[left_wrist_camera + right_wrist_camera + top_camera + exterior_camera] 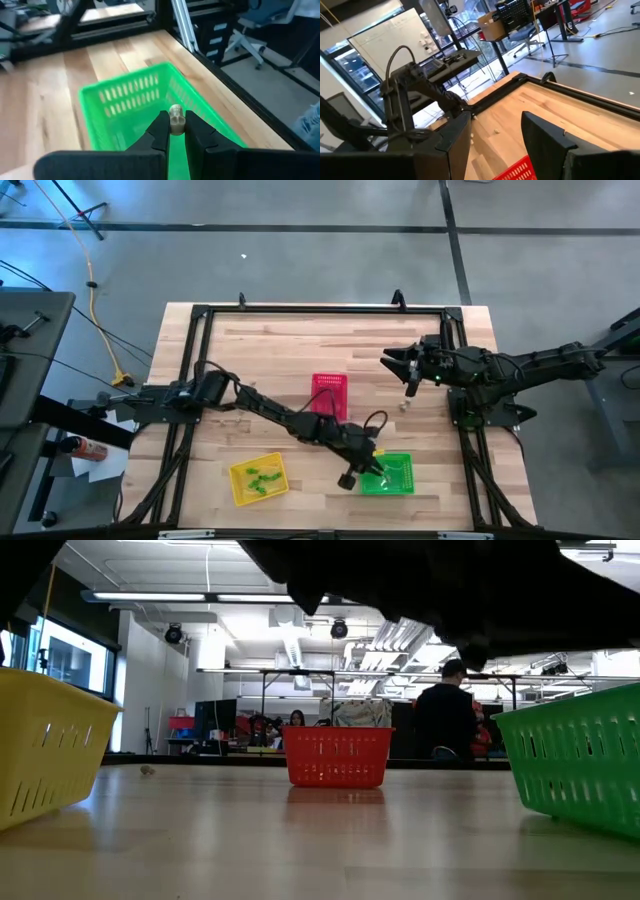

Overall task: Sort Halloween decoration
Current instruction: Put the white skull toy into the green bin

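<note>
Sorting trinkets: one piece in hand, drop not yet made.
Left tool [173,131]: clenched on a pale trinket [175,116], pinched between its two fingertips; in the overhead view it [352,474] sits at the near-left edge of the green basket [398,476].
Held trinket: whitish, small, hanging over the green basket's [125,90] inside, not touching the floor of it as far as I can tell.
Right tool [405,366]: released, jaws apart and holding nothing, poised above the bench [260,355] on the far right side.
Yellow basket [240,490]: several green trinkets [262,478] already lying in it.
Red basket [329,392]: contents too small to make out.
Loose pieces [404,406]: one pale speck lying on bare bench below the right tool, between it and the green basket, and more on the bench's left side.
Progress, judged: well along; left are the release of the held piece and pickup of the loose pieces.
Background: a person [446,718] beyond the bench, clear of the arms.
</note>
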You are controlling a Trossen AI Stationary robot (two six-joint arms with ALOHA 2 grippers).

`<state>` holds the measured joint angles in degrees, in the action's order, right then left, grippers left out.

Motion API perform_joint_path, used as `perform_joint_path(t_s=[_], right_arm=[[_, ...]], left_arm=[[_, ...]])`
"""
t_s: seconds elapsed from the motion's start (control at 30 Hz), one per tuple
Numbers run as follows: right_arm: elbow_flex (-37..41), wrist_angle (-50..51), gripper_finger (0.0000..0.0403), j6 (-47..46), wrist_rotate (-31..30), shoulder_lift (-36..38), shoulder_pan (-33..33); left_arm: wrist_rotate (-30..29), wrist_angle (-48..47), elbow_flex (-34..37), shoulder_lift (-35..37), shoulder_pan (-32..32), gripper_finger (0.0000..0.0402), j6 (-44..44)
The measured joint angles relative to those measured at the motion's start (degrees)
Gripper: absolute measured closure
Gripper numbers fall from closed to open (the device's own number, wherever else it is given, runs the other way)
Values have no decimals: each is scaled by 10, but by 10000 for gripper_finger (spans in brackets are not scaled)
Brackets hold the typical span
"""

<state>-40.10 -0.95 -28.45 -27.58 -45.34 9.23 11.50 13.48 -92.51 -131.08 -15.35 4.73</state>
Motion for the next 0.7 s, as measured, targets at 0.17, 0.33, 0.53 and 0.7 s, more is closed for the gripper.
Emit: perform_joint_path(t_s=[0.17, 0.33, 0.53, 0.7], right_arm=[[0, 1, 233, 2, -3, 0, 0], [0, 7, 233, 3, -3, 0, 0], [0, 12, 233, 4, -2, 0, 0], [0, 12, 233, 4, -2, 0, 0]], left_arm=[[1, -2, 0, -16, -5, 386, 0], [0, 0, 0, -16, -5, 350, 4], [0, -2, 0, -15, -1, 268, -11], [1, -25, 1, 7, 6, 213, -46]])
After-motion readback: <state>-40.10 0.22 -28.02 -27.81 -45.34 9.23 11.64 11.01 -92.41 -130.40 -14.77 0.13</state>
